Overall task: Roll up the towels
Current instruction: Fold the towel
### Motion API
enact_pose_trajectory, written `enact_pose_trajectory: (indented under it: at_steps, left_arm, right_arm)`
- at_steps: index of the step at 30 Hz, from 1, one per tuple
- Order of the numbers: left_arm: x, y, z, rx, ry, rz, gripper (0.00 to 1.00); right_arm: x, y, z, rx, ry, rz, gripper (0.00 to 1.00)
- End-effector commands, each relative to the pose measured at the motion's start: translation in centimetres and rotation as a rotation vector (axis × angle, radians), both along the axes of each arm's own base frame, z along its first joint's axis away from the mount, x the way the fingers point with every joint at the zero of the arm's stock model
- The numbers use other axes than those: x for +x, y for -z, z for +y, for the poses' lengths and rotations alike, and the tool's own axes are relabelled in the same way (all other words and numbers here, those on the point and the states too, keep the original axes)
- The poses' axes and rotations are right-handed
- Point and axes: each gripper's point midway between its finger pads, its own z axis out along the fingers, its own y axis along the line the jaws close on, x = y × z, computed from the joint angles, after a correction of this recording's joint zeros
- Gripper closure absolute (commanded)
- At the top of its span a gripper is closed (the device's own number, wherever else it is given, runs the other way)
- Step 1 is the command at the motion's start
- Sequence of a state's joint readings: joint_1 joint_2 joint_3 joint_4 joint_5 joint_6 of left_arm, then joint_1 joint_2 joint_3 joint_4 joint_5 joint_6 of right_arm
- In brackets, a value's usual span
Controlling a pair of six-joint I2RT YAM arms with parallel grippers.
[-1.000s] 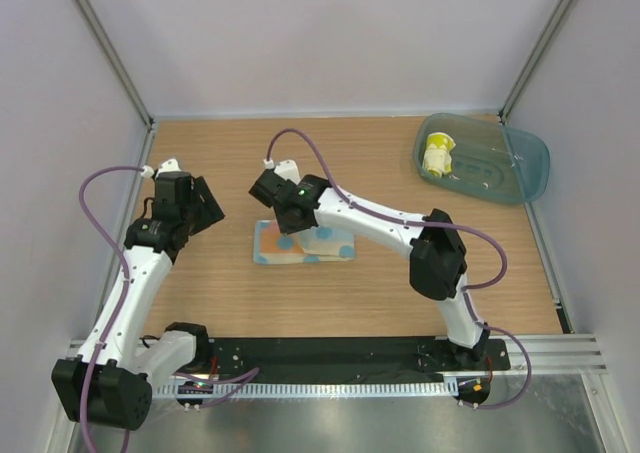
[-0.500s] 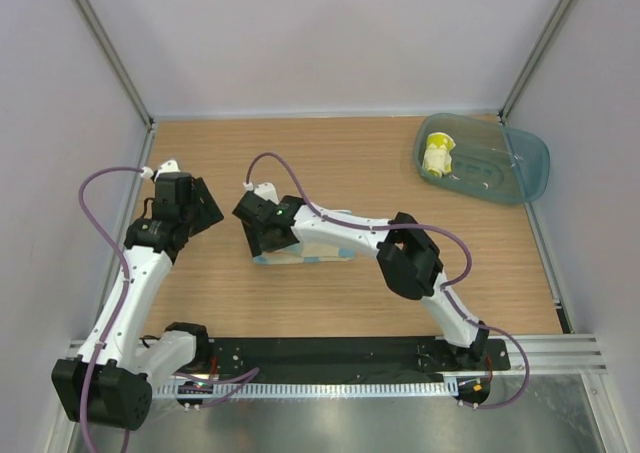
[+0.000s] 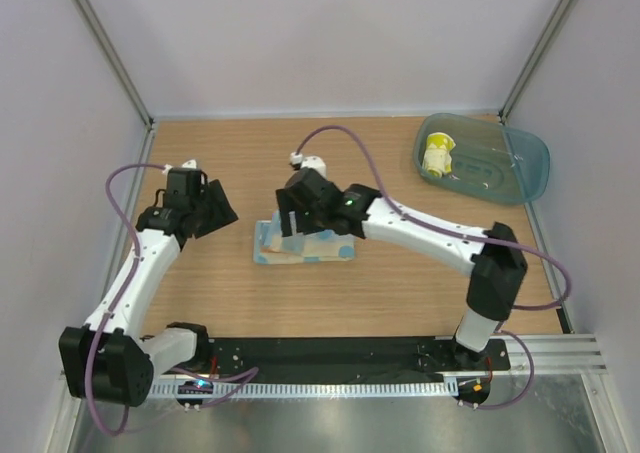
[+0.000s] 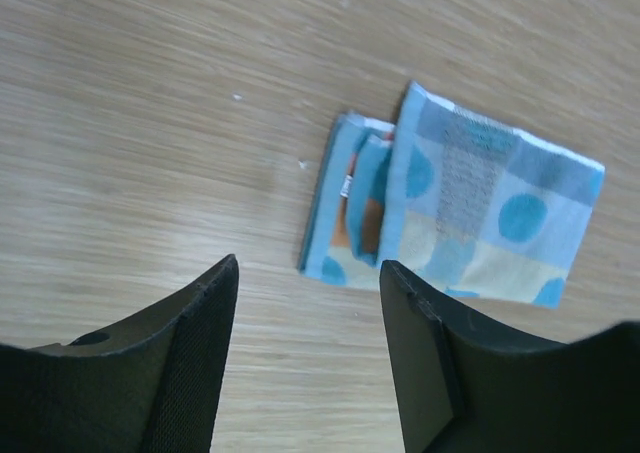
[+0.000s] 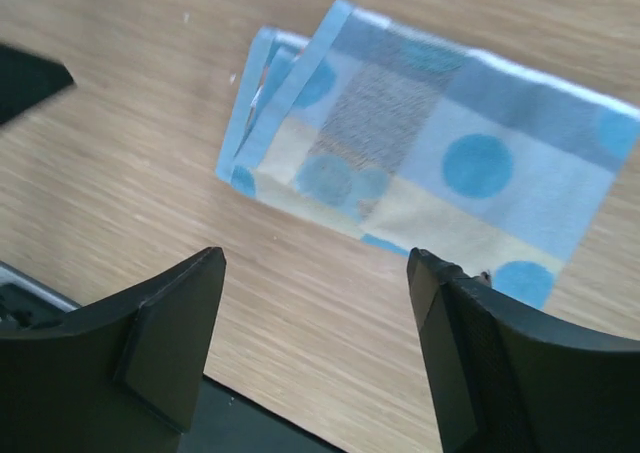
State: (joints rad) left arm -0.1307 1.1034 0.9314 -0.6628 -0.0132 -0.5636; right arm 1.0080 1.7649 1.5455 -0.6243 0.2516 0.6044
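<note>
A folded towel [image 3: 318, 247], light blue with darker dots and a yellow band, lies flat on the wooden table; its layered edges show at its left end [image 4: 345, 213]. My right gripper [image 3: 291, 221] hovers over the towel's left part, open and empty, with the towel [image 5: 430, 163] just beyond its tips [image 5: 315, 263]. My left gripper [image 3: 216, 213] hangs to the left of the towel, open and empty, and the towel [image 4: 480, 213] lies ahead of its fingers [image 4: 308, 273], apart from them.
A teal plastic bin [image 3: 510, 173] stands at the back right with a rolled yellow-and-white towel [image 3: 437, 155] inside. The black base rail [image 3: 330, 353] runs along the near edge. White walls and metal posts enclose the table.
My right gripper opened, swung out to the left, then came back above the towel's left end. My left gripper shifted slightly right toward the towel and narrowed a little.
</note>
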Motion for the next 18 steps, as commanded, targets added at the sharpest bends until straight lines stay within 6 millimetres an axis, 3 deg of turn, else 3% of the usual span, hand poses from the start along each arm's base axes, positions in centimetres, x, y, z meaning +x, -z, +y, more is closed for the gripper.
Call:
enact_pose_trajectory:
  at_steps: [1,3,4,5,7,10,18]
  left_arm:
    - [1.3,-0.9,-4.4,-0.117,0.159,-0.012,0.41]
    - [2.0,0.0,-5.8,-0.127,0.187,0.026,0.42]
    - [2.1,0.3,-6.7,-0.133,0.2,0.039,0.43]
    - [2.5,1.4,-7.2,-0.131,0.201,0.076,0.43]
    - [3.1,1.6,-8.3,-0.138,0.209,0.084,0.44]
    - [4.2,3.0,-9.2,-0.141,0.208,0.12,0.46]
    - [4.1,6.4,-10.9,-0.118,0.227,0.211,0.48]
  right_arm:
    - [2.5,0.3,-5.0,0.071,0.122,0.033,0.21]
    - [3.4,0.9,-6.9,0.105,0.163,0.068,0.31]
    - [3.8,2.5,-8.6,0.095,0.19,0.11,0.35]
    - [4.0,3.0,-9.4,0.091,0.2,0.118,0.39]
    - [4.3,4.1,-10.8,0.074,0.217,0.142,0.53]
    - [4.3,5.3,-11.2,0.065,0.209,0.161,0.66]
    - [3.8,8.4,-10.2,0.078,0.173,0.237,0.71]
